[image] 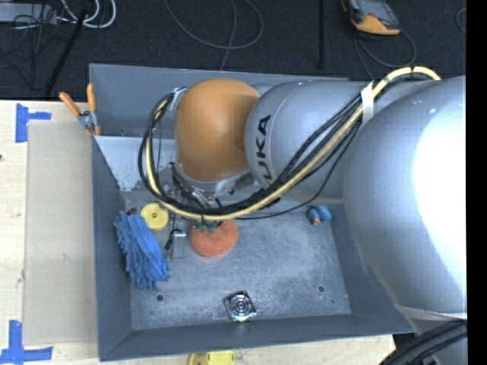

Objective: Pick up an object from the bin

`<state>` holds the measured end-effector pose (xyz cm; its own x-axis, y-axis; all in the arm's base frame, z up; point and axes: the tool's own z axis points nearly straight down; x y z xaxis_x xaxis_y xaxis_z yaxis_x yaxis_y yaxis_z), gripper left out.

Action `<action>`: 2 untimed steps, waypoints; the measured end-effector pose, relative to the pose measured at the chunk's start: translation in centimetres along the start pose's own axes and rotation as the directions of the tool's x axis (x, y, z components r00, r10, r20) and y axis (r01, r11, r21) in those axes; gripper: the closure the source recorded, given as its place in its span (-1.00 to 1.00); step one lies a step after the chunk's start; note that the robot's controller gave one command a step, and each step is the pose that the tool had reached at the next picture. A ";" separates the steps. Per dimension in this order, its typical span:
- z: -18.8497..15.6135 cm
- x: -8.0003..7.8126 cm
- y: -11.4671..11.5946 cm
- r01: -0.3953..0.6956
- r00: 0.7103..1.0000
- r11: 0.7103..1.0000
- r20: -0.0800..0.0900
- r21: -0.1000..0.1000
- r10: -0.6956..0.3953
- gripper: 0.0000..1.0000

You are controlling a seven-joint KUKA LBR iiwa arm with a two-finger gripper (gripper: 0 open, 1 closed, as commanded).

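Note:
My gripper (204,193) hangs low over the bin's left half, mostly covered by the wrist above it. Just below it lies an orange-red round thing (212,239) with a green stalk on top, like a toy tomato. A small yellow disc with a hole (155,217) rests to the gripper's left. Beside the disc lies a blue shaggy cloth-like piece (139,250), stretched along the left wall.
A small shiny metal fitting (240,306) lies near the front wall. A little blue piece (318,214) sits by the right wall. The arm and its cables cover the back of the bin.

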<state>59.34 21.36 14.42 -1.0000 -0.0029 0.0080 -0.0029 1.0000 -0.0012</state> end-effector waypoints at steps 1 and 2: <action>-0.5 -0.2 -0.1 -0.003 1.000 1.000 0.007 -0.001 0.003 -1.00; 2.4 -1.5 -4.9 0.020 1.000 1.000 0.010 -0.003 -0.020 -1.00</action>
<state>60.79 16.46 12.03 -0.9997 -0.0233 -0.0019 -0.0233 0.9997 0.0021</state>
